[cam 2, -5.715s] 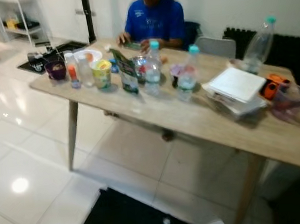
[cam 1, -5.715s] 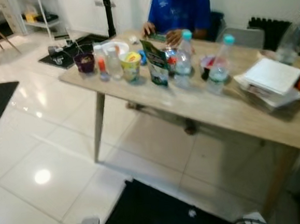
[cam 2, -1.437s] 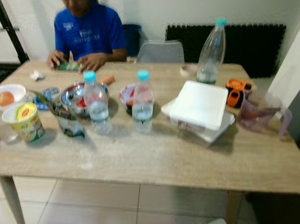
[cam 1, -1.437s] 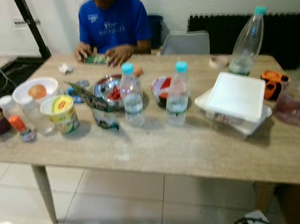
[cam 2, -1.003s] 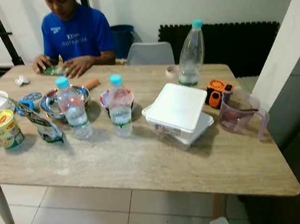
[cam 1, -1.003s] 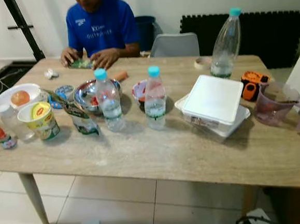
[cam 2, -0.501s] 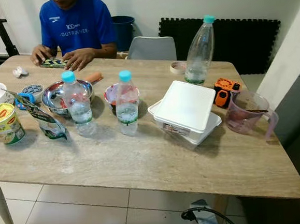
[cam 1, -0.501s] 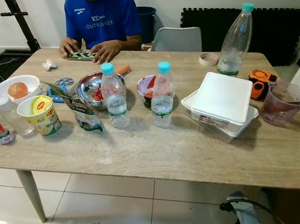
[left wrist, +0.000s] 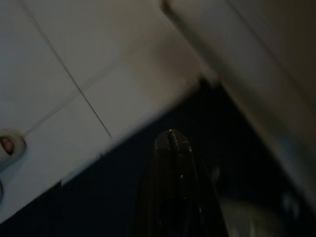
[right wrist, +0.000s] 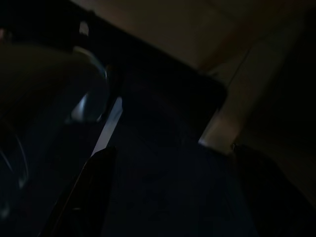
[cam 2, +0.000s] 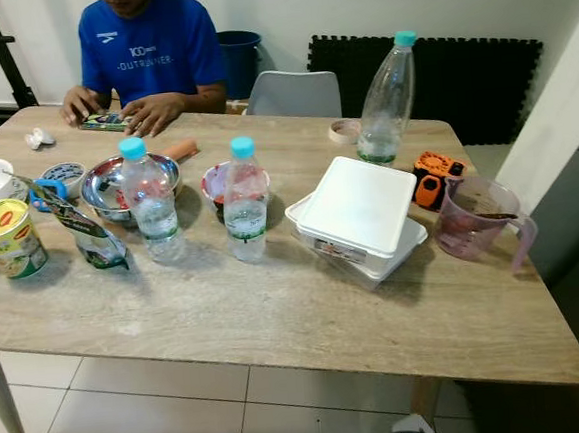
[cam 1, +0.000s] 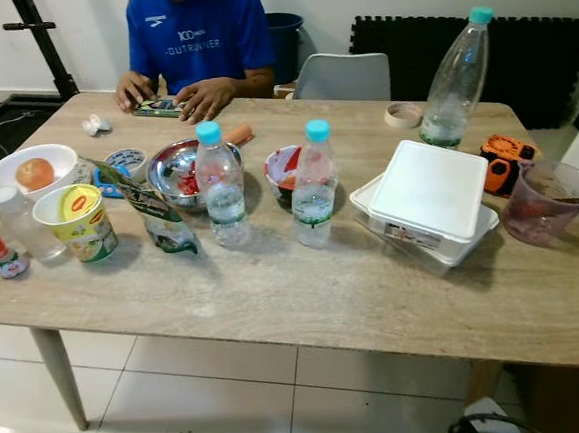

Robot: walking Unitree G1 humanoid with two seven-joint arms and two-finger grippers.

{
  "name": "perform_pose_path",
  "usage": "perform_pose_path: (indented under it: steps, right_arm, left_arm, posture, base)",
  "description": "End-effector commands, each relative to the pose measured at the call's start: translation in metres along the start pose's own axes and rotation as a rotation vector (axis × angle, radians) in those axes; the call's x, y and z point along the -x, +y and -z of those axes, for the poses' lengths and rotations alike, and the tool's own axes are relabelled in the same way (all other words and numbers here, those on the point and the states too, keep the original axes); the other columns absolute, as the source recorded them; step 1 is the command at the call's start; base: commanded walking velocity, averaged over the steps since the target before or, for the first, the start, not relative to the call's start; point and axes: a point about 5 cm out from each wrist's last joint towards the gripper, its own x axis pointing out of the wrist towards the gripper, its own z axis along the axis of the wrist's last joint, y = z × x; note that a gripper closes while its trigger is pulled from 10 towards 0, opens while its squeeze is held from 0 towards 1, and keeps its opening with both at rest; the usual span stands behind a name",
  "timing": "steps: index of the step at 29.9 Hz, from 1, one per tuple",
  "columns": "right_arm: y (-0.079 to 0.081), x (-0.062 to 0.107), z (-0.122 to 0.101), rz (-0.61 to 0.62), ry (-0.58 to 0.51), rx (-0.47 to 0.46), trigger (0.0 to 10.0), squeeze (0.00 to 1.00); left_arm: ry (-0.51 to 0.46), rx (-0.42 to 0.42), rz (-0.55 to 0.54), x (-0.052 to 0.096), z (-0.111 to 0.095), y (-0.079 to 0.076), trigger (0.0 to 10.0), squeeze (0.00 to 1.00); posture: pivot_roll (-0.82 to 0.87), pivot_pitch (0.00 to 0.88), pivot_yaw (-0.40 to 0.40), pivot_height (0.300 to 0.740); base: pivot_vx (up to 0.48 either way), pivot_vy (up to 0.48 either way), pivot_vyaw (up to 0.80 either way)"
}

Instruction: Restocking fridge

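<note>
Groceries for the fridge are spread over a long wooden table [cam 1: 306, 295] that runs across the middle of the head views. Two small water bottles with blue caps stand side by side near the centre, one [cam 1: 223, 187] left of the other [cam 1: 312, 187]. Behind them sit a metal bowl [cam 1: 171, 176] and a small red-and-white bowl [cam 1: 283, 167]. A green snack bag [cam 1: 154, 215] leans just left of the first bottle, with a yellow-lidded tub [cam 1: 77, 223] further left and a white bowl holding an orange fruit [cam 1: 31, 173] at the left edge. Right of centre lie stacked white foam boxes [cam 1: 426, 198], and a tall clear bottle [cam 1: 454, 80] rises toward the upper right. A pinkish measuring jug [cam 1: 554, 204] stands at the far right (an orange-and-black object [cam 1: 500, 153] lies just behind it).

A person in a blue shirt [cam 1: 195, 33] sits at the upper left, hands on the tabletop.

Both arms hang low over the floor. The left gripper [left wrist: 172, 143] shows dark fingers pressed together over a black mat. The right gripper [right wrist: 168, 197] has its two fingers spread apart, grasping nothing, in deep shade.
</note>
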Motion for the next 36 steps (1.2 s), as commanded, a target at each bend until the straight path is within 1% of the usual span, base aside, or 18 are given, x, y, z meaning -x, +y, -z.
perform_pose_path:
  steps: [1, 4, 7, 9, 11, 12, 15, 17, 18, 21, 22, 23, 24, 26, 27, 28, 31, 36]
  right_arm:
    - [0.001, 0.0, 0.003, 0.001, 0.015, -0.01, 10.0, 0.0]
    - [0.001, 0.0, 0.007, 0.001, 0.027, -0.013, 10.0, 0.0]
    - [0.003, 0.0, 0.01, 0.002, 0.044, -0.004, 10.0, 0.0]
    - [0.003, 0.0, 0.01, 0.002, 0.044, -0.004, 10.0, 0.0]
    - [0.003, 0.0, 0.01, 0.004, 0.047, 0.001, 10.0, 0.0]
    - [0.003, 0.0, 0.01, 0.004, 0.047, 0.001, 10.0, 0.0]
    - [0.005, -0.001, 0.006, 0.0, 0.04, 0.009, 10.0, 0.0]
    - [0.006, -0.001, 0.004, -0.003, 0.036, 0.014, 10.0, 0.0]
    - [0.006, -0.001, 0.004, -0.003, 0.036, 0.014, 10.0, 0.0]
    - [0.007, -0.002, 0.002, -0.008, 0.032, 0.018, 10.0, 0.0]
    - [0.008, -0.002, 0.002, -0.011, 0.032, 0.019, 10.0, 0.0]
    - [0.009, -0.002, 0.002, -0.012, 0.033, 0.02, 10.0, 0.0]
    - [0.009, -0.003, 0.002, -0.014, 0.034, 0.022, 10.0, 0.0]
    - [0.009, -0.003, 0.002, -0.014, 0.034, 0.022, 10.0, 0.0]
    - [0.011, -0.003, 0.002, -0.02, 0.037, 0.027, 10.0, 0.0]
    - [0.011, -0.003, 0.002, -0.02, 0.037, 0.027, 10.0, 0.0]
    - [0.015, -0.004, 0.002, -0.027, 0.042, 0.033, 10.0, 0.0]
    - [0.021, -0.006, 0.0, -0.033, 0.043, 0.038, 10.0, 0.0]
  left_arm:
    - [-0.039, 0.061, -0.072, -0.002, -0.012, 0.015, 10.0, 0.0]
    - [-0.115, 0.183, -0.161, -0.005, -0.038, 0.035, 10.0, 0.0]
    - [-0.335, 0.415, -0.221, -0.003, -0.106, 0.062, 10.0, 0.0]
    - [-0.335, 0.415, -0.221, -0.003, -0.106, 0.062, 10.0, 0.0]
    - [-0.496, 0.487, -0.226, 0.004, -0.151, 0.07, 10.0, 0.0]
    - [-0.496, 0.487, -0.226, 0.004, -0.151, 0.07, 10.0, 0.0]
    - [-0.869, 0.518, -0.177, 0.041, -0.25, 0.07, 10.0, 0.0]
    - [-1.017, 0.558, -0.106, 0.062, -0.285, 0.064, 10.0, 0.0]
    - [-1.017, 0.558, -0.106, 0.062, -0.285, 0.064, 10.0, 0.0]
    - [-1.267, 0.529, 0.109, 0.102, -0.332, 0.039, 10.0, 0.0]
    - [-1.324, 0.514, 0.195, 0.112, -0.341, 0.029, 10.0, 0.22]
    - [-1.356, 0.507, 0.25, 0.118, -0.346, 0.023, 10.0, 0.22]
    - [-1.395, 0.493, 0.34, 0.127, -0.352, 0.012, 10.0, 1.0]
    - [-1.395, 0.493, 0.34, 0.127, -0.352, 0.012, 10.0, 1.0]
    - [-1.471, 0.442, 0.553, 0.148, -0.364, -0.013, 10.0, 1.0]
    - [-1.471, 0.442, 0.553, 0.148, -0.364, -0.013, 10.0, 1.0]
    - [-1.501, 0.347, 0.861, 0.173, -0.366, -0.059, 10.0, 1.0]
    - [-1.392, 0.26, 1.151, 0.183, -0.348, -0.124, 10.0, 1.0]
  posture:
    - [-0.05, 0.0, -0.033, 0.74]
    - [-0.05, 0.0, -0.034, 0.74]
    - [-0.04, 0.0, -0.035, 0.74]
    - [-0.04, 0.0, -0.035, 0.74]
    - [-0.05, 0.0, -0.036, 0.74]
    - [-0.05, 0.0, -0.036, 0.74]
    - [-0.04, 0.0, -0.038, 0.74]
    - [-0.04, 0.0, -0.037, 0.74]
    - [-0.04, 0.0, -0.037, 0.74]
    - [-0.04, 0.0, -0.037, 0.74]
    - [-0.04, 0.0, -0.037, 0.74]
    - [-0.04, 0.0, -0.037, 0.74]
    - [-0.04, 0.0, -0.038, 0.74]
    - [-0.04, 0.0, -0.038, 0.74]
    - [-0.04, 0.0, -0.039, 0.74]
    - [-0.04, 0.0, -0.039, 0.74]
    - [-0.04, 0.0, -0.04, 0.74]
    - [-0.05, 0.0, -0.038, 0.74]
  base:
    - [0.0, 0.0, 0.0]
    - [0.0, 0.0, 0.0]
    - [0.0, 0.0, 0.0]
    - [0.0, 0.0, 0.0]
    - [0.0, 0.0, 0.0]
    - [0.0, 0.0, 0.0]
    - [0.0, 0.0, 0.0]
    - [0.0, 0.0, 0.0]
    - [0.0, 0.0, 0.0]
    - [0.0, 0.0, 0.0]
    - [0.0, 0.0, 0.0]
    - [0.0, 0.0, 0.0]
    - [0.0, 0.0, 0.0]
    - [0.0, 0.0, 0.0]
    - [0.0, 0.0, 0.0]
    - [0.0, 0.0, 0.0]
    - [0.0, 0.0, 0.0]
    - [0.0, 0.0, 0.0]
